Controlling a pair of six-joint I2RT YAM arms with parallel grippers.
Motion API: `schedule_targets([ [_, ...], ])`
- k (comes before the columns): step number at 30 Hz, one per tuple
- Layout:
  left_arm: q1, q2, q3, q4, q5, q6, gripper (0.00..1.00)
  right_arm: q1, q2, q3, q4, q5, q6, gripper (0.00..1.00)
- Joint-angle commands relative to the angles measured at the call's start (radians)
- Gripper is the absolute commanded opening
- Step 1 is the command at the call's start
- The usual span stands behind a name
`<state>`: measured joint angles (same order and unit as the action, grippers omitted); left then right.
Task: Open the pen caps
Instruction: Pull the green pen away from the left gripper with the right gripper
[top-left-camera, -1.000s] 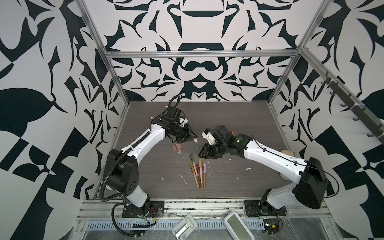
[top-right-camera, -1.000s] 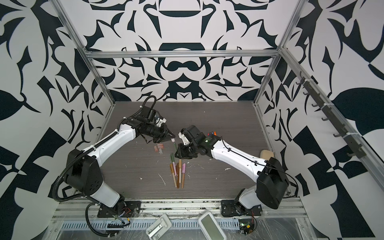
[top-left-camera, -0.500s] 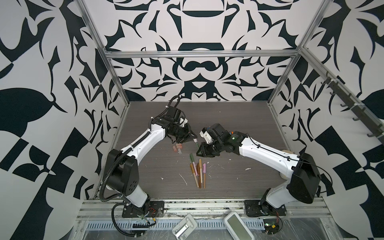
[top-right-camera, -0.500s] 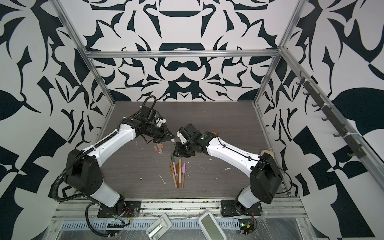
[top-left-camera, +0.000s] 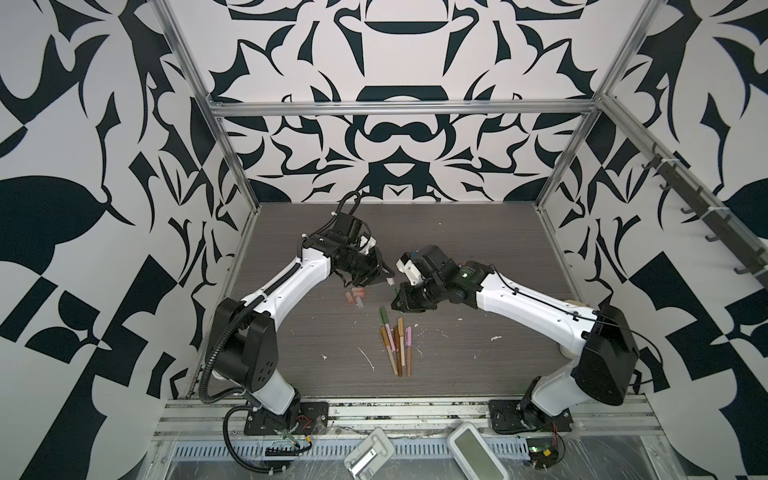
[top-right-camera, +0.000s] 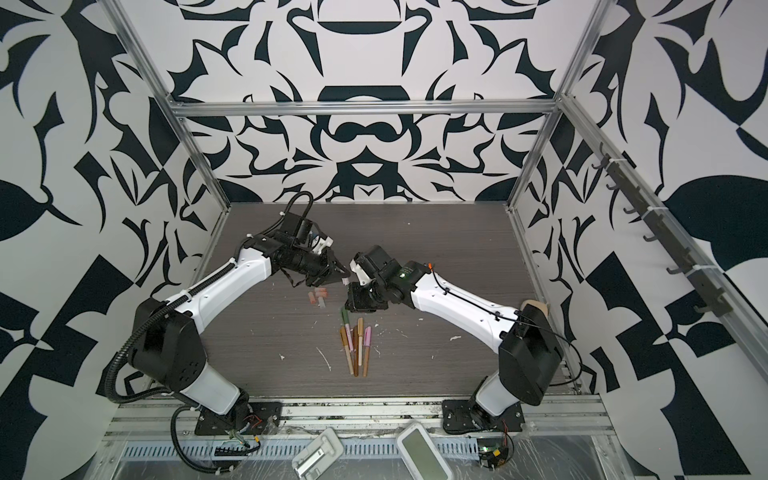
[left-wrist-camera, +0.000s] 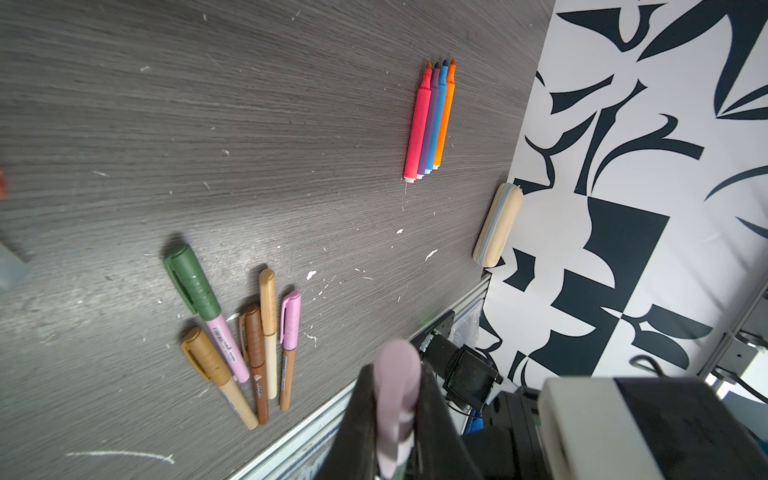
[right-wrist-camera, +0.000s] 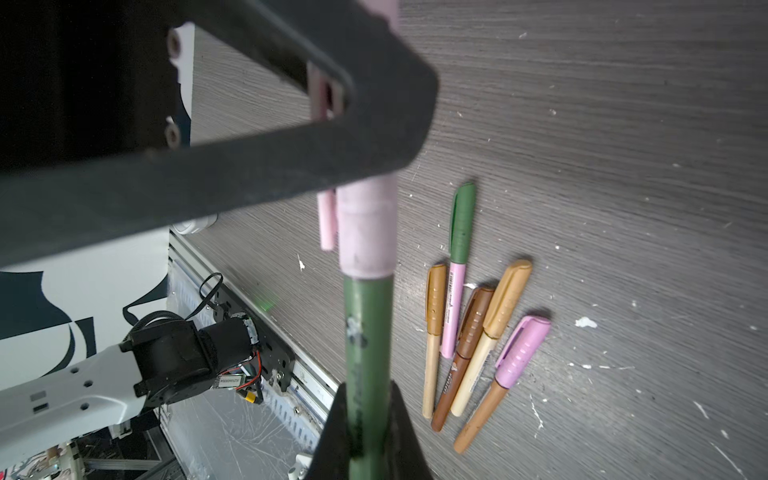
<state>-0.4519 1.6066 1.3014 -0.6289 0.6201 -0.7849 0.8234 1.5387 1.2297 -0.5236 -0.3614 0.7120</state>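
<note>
clamping mid-table (top-left-camera: 457, 224): right end effector (right-wrist-camera: 368, 411) on green pen (right-wrist-camera: 368, 332), left end effector (left-wrist-camera: 392, 386) on pink cap (right-wrist-camera: 365, 232)

Nose to nose over dark wood-grain table (top-right-camera: 436, 232): left gripper (top-right-camera: 338, 275) and right gripper (top-right-camera: 350, 293), slim pen (top-right-camera: 345, 281) bridging gap; grip itself too small to judge. Flat on table just beside left gripper's tips: loose pinkish caps (top-right-camera: 318, 296). Near right gripper, on base side: fan of pens (top-right-camera: 356, 345), green-capped pen (top-right-camera: 344, 318) nearest its tips. Scattered beyond fan: white flecks (top-right-camera: 324, 359). Well apart from both grippers, at wall behind right arm (top-right-camera: 457, 303): tan block (top-right-camera: 538, 308).
</note>
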Motion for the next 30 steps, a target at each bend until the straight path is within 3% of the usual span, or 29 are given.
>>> schedule_targets([
  [1, 0.078, 0.051, 0.03, 0.02, 0.022, -0.002, 0.0, 0.026, -0.061, -0.034, -0.061, 0.055, 0.016, 0.0],
  [5, 0.182, 0.147, 0.086, 0.112, 0.036, -0.062, 0.0, 0.104, -0.135, -0.171, -0.035, 0.088, 0.069, 0.0],
  [10, 0.214, 0.26, 0.277, -0.024, -0.007, 0.035, 0.0, 0.172, -0.263, -0.343, 0.008, 0.158, 0.18, 0.0],
  [12, 0.214, 0.265, 0.289, -0.048, -0.018, 0.056, 0.0, 0.174, -0.313, -0.387, 0.02, 0.179, 0.206, 0.0],
  [15, 0.214, 0.237, 0.245, -0.062, -0.039, 0.081, 0.0, 0.169, -0.355, -0.395, 0.004, 0.202, 0.203, 0.0],
  [22, 0.216, 0.145, 0.083, -0.18, -0.213, 0.185, 0.0, 0.135, -0.356, -0.354, -0.095, 0.253, 0.164, 0.0],
  [30, 0.255, 0.044, -0.108, -0.203, -0.336, 0.198, 0.0, 0.095, -0.321, -0.342, -0.108, 0.239, 0.14, 0.0],
])
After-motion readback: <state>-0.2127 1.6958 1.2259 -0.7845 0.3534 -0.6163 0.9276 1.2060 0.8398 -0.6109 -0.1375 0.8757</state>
